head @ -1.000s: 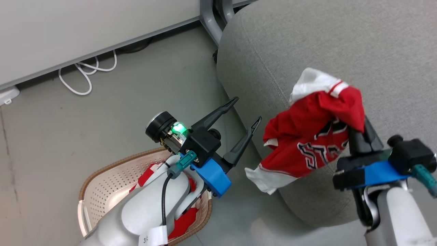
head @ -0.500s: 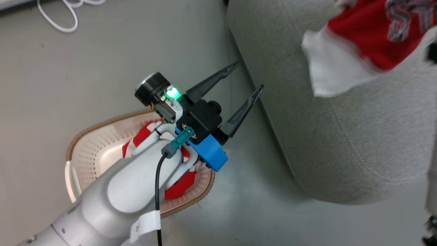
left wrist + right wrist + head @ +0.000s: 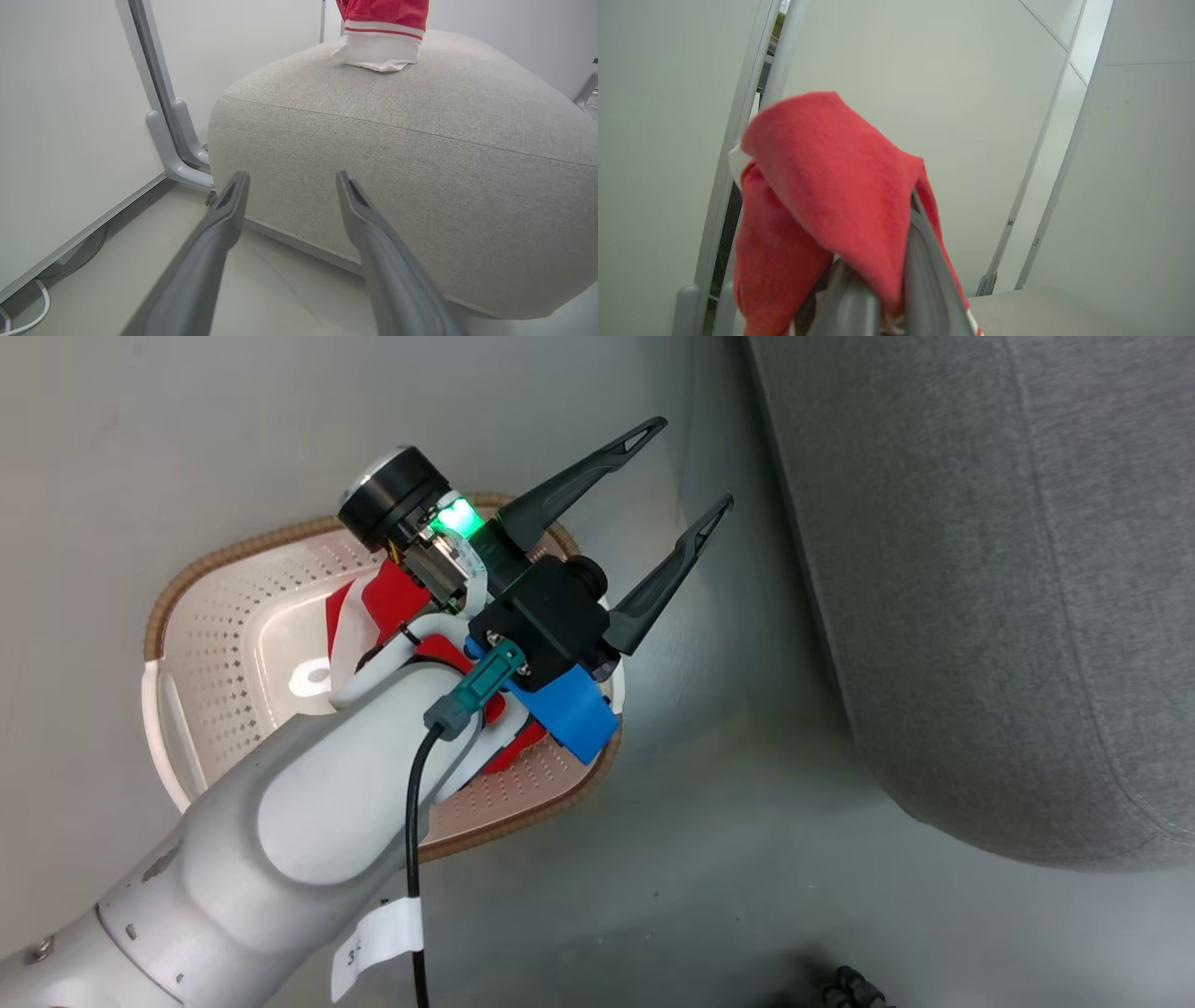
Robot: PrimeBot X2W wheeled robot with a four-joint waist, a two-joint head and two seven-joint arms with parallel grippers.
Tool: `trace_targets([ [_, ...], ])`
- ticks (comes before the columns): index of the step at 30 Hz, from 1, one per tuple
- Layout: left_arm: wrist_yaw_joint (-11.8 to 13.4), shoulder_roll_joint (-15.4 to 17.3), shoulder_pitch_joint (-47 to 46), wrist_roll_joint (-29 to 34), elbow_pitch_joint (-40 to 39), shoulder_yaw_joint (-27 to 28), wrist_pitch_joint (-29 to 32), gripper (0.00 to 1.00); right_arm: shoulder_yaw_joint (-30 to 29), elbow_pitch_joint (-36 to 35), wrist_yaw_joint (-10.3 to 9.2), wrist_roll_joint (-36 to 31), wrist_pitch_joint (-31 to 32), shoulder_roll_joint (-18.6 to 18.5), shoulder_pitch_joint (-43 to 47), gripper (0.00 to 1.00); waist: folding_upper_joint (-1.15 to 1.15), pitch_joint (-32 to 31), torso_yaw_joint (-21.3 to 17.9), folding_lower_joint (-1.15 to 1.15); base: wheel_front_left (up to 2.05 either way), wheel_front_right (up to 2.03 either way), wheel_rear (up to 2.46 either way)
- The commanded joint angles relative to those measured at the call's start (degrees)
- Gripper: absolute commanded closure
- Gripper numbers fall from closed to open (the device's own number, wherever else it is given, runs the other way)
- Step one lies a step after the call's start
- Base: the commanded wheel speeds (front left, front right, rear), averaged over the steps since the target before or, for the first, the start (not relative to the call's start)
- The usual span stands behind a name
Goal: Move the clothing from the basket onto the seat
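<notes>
One red garment (image 3: 822, 186) hangs from my right jaws, which are pinched shut on it. Its white hem touches the seat (image 3: 420, 163), held low for release, I judge. The second garment (image 3: 392, 597) lies in the basket (image 3: 224, 644). My left jaws are spread wide and empty out past it, pointing level toward the seat.

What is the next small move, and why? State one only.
Probably lower the right gripper slightly and open it. It is shut on the red garment, and in the left wrist view the garment's white hem appears to rest on the seat, so releasing there should leave it on the cushion.
</notes>
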Motion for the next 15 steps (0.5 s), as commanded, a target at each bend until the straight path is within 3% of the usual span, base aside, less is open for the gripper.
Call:
trace_targets([
  [1,0.36,0.33,-1.07,0.41,-0.32,0.14,-0.01,0.0,-0.2,1.15,0.01,-0.39,-0.22,-0.27,0.21,1.0,0.0,1.29,0.47,-0.01,0.0,0.0,0.0],
  [15,1.09,1.29,-1.78,0.0,-1.16,0.07,0.35,0.0,0.85,23.64,0.01,0.41,-0.21,5.18,6.38,1.0,0.0,2.98,0.8,-0.01,0.0,0.0,0.0],
])
